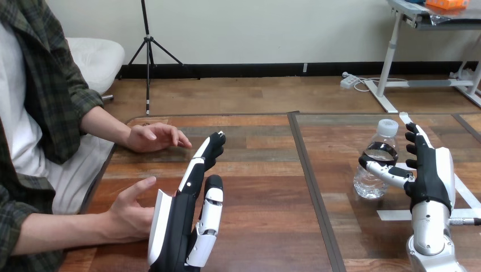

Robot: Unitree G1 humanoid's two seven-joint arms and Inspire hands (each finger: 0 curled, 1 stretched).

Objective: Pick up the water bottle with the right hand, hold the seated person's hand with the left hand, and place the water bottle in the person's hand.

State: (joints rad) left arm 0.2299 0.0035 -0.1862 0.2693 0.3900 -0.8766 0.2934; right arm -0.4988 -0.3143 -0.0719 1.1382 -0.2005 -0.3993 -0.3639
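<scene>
- Table (266, 187) — wooden, cut off at the bottom edge.
- Left robot hand (181, 218) — fingers straight, beside the person's nearer hand (127, 214); contact hard to make out.
- Right robot hand (428, 175) — thumb stretched out in front of the water bottle (374, 184).
- That water bottle stands upright on the table's right half, partly hidden.

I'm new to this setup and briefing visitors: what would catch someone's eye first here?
On the right of the table, the right robot hand has its thumb stretched out in front of an upright water bottle. Left of centre, the left robot hand is open, fingers straight, to the right of the person's far hand and near hand.
</scene>
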